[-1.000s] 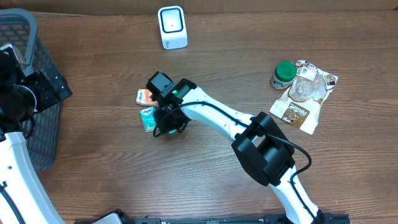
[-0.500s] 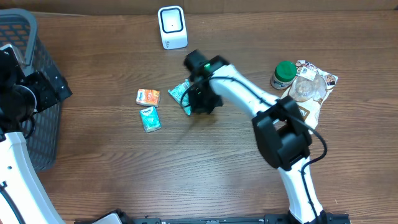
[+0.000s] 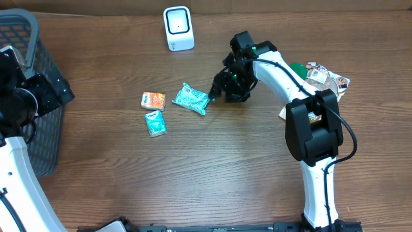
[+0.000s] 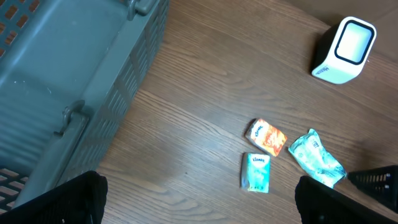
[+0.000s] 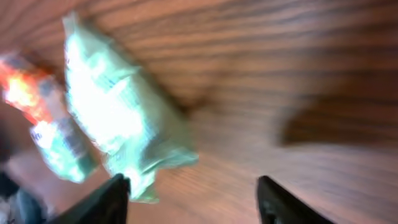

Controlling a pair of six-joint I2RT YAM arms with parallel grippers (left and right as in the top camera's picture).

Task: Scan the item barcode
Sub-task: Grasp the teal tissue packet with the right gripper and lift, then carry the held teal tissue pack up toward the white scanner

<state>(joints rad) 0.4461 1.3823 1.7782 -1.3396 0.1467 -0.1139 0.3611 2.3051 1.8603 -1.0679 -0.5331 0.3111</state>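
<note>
Gaping right end effector (image 5: 193,182) near teal packet (image 5: 118,118); green-capped jar (image 3: 298,68) — overhead only.

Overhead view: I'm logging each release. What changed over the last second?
The right hand carried the pouch rightward from beside the two packets, left it on the table and let go; it is now open just right of it. The orange packet, teal packet, scanner and basket stayed put.

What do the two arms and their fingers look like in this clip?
The right arm has white links, boxy black joint housings, a thin black cable and a small green light. The left arm matches in white and black. Fingers on both are black.
</note>
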